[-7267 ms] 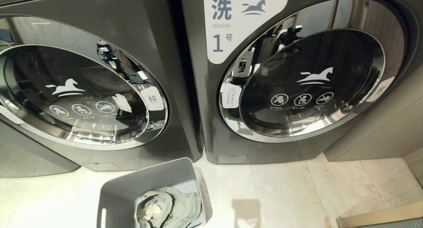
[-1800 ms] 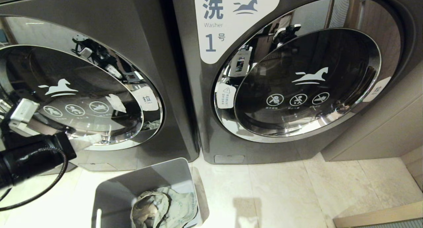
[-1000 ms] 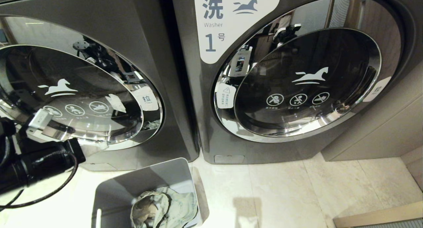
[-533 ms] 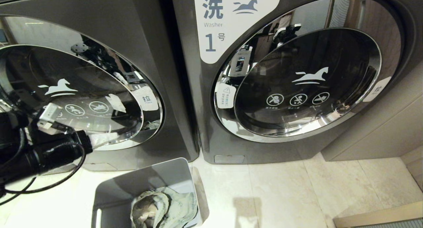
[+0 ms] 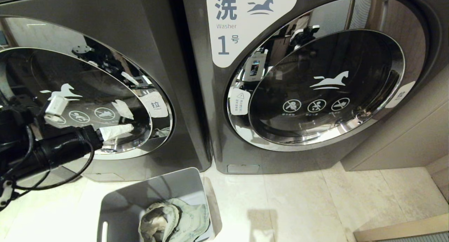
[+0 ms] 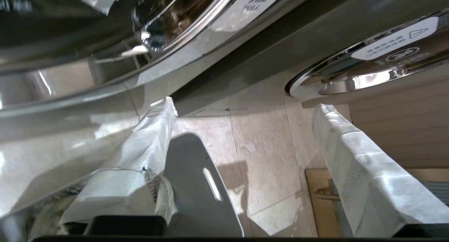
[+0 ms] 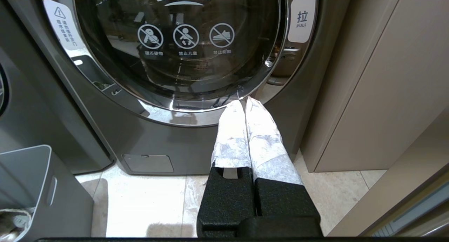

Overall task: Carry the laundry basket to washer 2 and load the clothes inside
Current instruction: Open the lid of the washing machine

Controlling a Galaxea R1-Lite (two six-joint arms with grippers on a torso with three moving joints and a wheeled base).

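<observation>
Head view: left pincer point(image 5: 117, 131) spread wide, empty, at left washer's point(image 5: 105, 59) door point(image 5: 87, 105) beside "拉" tag point(image 5: 156, 104); clothes point(image 5: 173, 221) in laundry basket point(image 5: 122, 207) below (neighbour point(image 5: 315, 77) labelled "洗 Washer 1号"). Right pincer point(image 7: 245, 105) shut, empty.

laundry basket point(image 5: 154, 196) — near end cut off | clothes point(image 5: 175, 221) — partly cropped

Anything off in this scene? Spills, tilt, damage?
Nothing stands out. The laundry basket sits upright on the floor, the clothes inside it, none spilled. The left gripper is open beside the door of the left-hand washer.
</observation>
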